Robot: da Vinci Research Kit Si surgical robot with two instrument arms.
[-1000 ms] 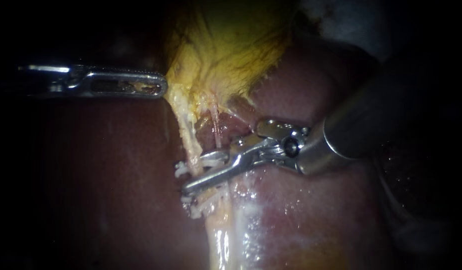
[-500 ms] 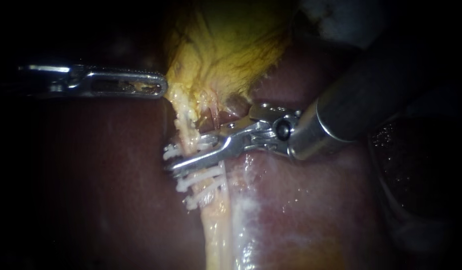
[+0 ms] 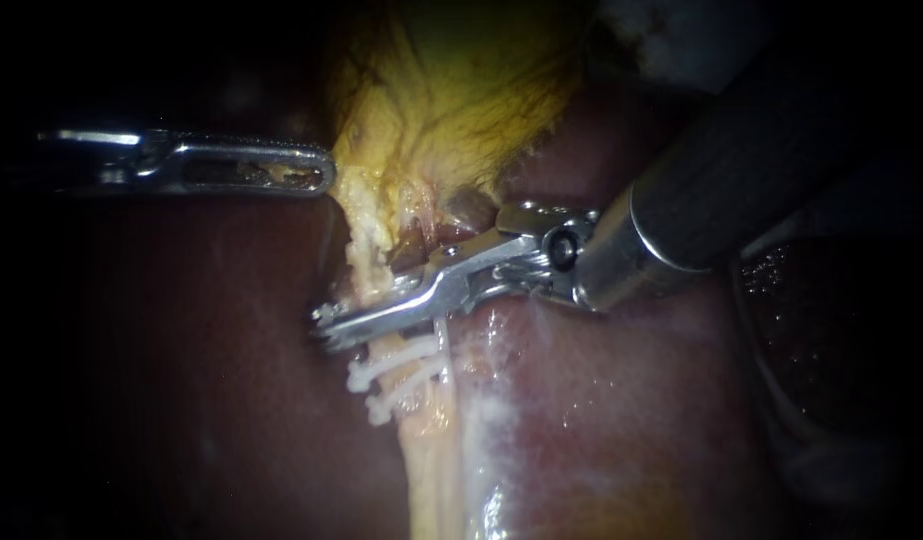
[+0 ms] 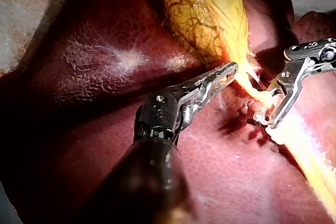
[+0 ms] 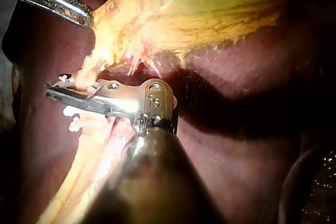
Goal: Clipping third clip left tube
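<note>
The left tube [image 3: 369, 262], pale yellow, runs down from the gallbladder [image 3: 451, 90] over the liver [image 3: 621, 400]. My right instrument [image 3: 326, 325] lies across this tube, its jaws still apart around it, holding an open white clip [image 3: 326, 312] that straddles it; its tip also shows in the right wrist view [image 5: 55, 92] and the left wrist view [image 4: 268, 121]. Just below the jaws two white clips [image 3: 396, 352] [image 3: 406, 395] sit on the same tube. My left instrument [image 3: 321, 175] is shut on the gallbladder's lower edge and holds it to the left [image 4: 231, 69] [image 5: 84, 19].
A thin pinkish strand [image 3: 426, 240] lies just right of the clipped tube, behind the right instrument's jaws. Wet, shiny pale tissue [image 3: 481, 430] continues down from the clips. The right instrument's thick dark shaft [image 3: 741, 170] fills the upper right.
My right instrument has slid up and to the left along the tube, from close against the two placed clips to a little farther above them. The left instrument has not moved.
</note>
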